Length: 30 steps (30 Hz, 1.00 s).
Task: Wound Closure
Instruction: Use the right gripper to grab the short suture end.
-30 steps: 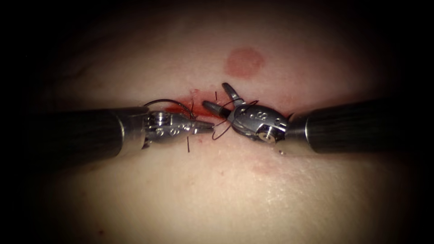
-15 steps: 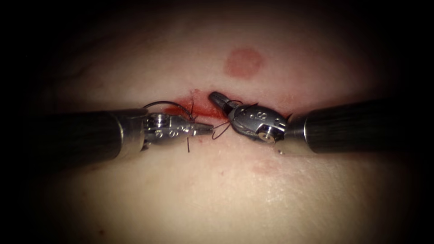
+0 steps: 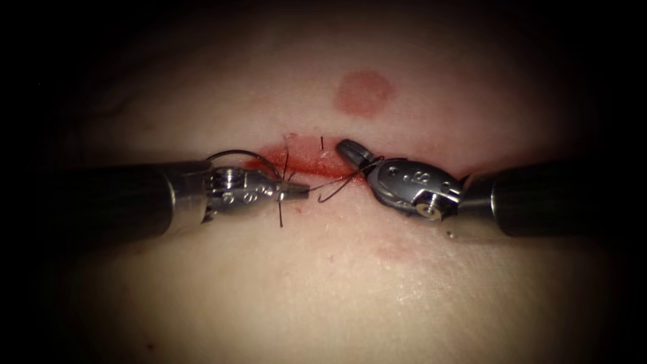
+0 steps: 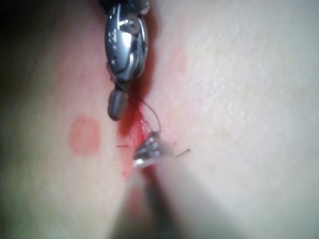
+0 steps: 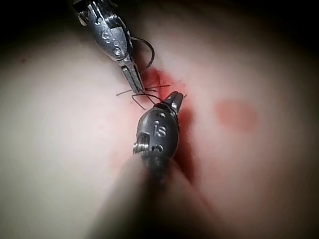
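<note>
Though hazy up close, both tools, left tool [image 3: 300, 191] and right tool [image 3: 352, 152], seemingly clamped on thread [image 3: 335, 186].

- Right claw [image 5: 174, 99]: its metal wrist body carries stamped characters. In the right wrist view they read approximately "is" or "18"; exact reading uncertain.
- Same marking in the endoscope view, on the right claw [image 3: 350, 149] body: two rounded characters, perhaps "8" or "6" shapes; not legible with confidence.
- Left claw [image 5: 135, 87]: small round stamped marks along its body in the right wrist view, possibly "9" and "0"; not reliably legible.
- No brand names, labels or signs legible elsewhere.
</note>
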Tool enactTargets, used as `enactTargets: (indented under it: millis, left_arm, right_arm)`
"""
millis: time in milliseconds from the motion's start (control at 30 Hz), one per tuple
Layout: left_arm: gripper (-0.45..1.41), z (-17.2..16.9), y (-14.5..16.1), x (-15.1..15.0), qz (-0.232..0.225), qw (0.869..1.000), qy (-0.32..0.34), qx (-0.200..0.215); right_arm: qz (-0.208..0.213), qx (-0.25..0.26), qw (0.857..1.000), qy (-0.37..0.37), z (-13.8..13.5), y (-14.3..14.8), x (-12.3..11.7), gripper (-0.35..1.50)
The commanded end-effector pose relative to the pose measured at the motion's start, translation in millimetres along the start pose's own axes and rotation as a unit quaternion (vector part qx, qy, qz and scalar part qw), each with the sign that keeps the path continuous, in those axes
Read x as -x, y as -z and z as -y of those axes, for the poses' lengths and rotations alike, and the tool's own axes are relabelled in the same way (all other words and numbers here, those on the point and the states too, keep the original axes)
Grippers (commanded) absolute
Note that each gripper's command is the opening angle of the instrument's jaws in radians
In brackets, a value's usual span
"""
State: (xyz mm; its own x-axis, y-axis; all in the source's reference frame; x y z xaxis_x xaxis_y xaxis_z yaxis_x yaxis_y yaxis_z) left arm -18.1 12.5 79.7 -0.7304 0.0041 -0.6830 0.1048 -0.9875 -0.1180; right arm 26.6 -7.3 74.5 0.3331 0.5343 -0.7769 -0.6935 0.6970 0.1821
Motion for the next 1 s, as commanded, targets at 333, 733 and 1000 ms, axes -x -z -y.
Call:
enactTargets:
  millis: [333,733,1000]
  left_arm:
    - [-0.45,-0.4,-1.2,0.0,0.001,1.000,0.001,-0.001]
    - [-0.45,-0.5,-1.3,-0.1,0.002,1.000,0.001,-0.002]
    - [-0.45,-0.6,-1.2,0.0,0.001,1.000,0.001,-0.001]
  right_arm:
    - [-0.015,0.012,1.000,-0.010,2.1,-4.1,-0.5,1.15]
    - [-0.016,0.035,0.999,-0.002,0.8,-7.3,2.3,1.06]
    - [-0.011,0.038,0.999,0.007,0.6,-8.2,4.4,0.96]
